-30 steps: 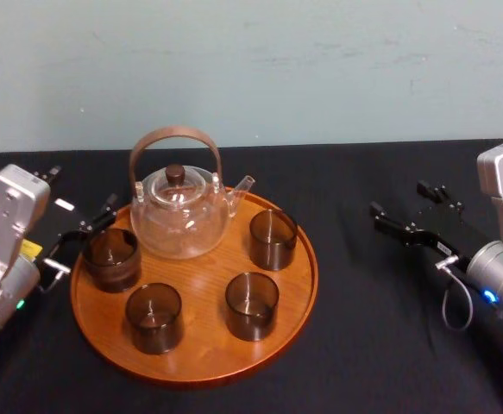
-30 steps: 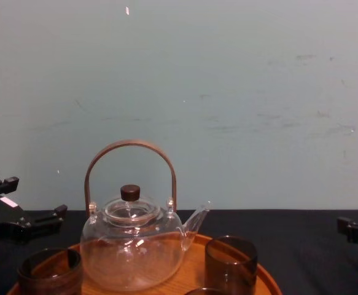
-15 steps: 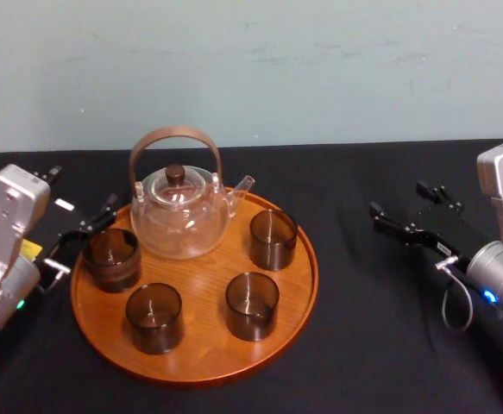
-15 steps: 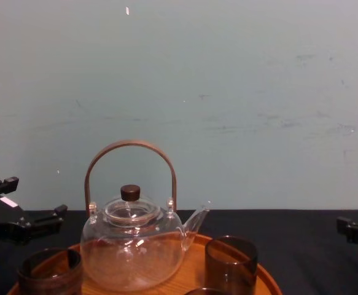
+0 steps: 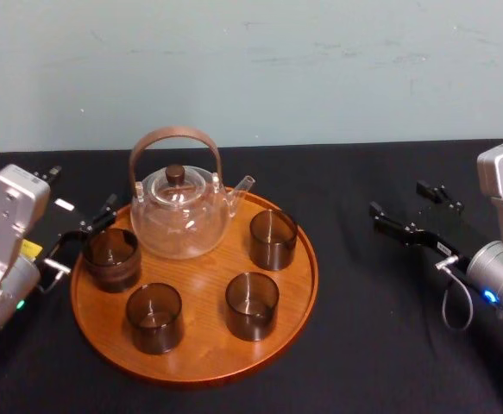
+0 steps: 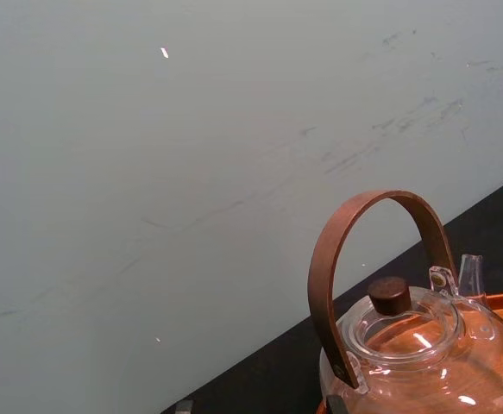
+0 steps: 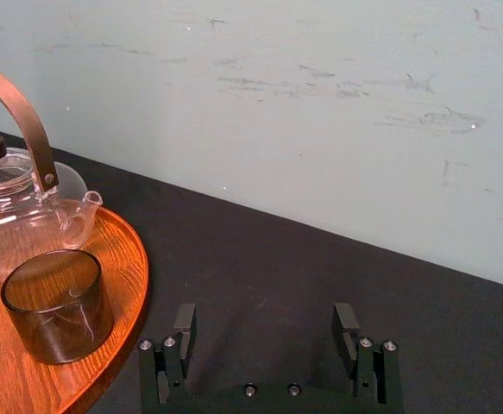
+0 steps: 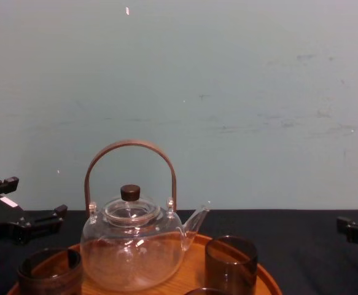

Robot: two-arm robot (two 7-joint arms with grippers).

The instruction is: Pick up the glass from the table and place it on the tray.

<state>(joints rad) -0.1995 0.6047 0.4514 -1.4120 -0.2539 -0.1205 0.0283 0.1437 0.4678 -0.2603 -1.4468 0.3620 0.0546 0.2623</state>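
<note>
Jaws of the left gripper [image 5: 85, 237] are standing wide apart and gripping nothing, just off the tray [image 5: 204, 343] at its 9 o'clock edge. The glass [image 5: 110, 259] is sitting upright on the tray at 9 o'clock, just beside those jaws and not between them; whether one finger is brushing it, I cannot tell. The other glasses [image 5: 252, 304] are sitting at 7, 5 and 2 o'clock, and a teapot [image 5: 180, 217] is occupying 11 o'clock. The right gripper [image 5: 396, 198] is hovering over the table [image 5: 363, 354] at 3 o'clock, well apart from the tray, likewise open and empty. Judging by this, the placing is looking finished. The glass is probably handling as light, stiff, smooth and breakable, so any hold is best taken gently across its side wall at mid-height.
</note>
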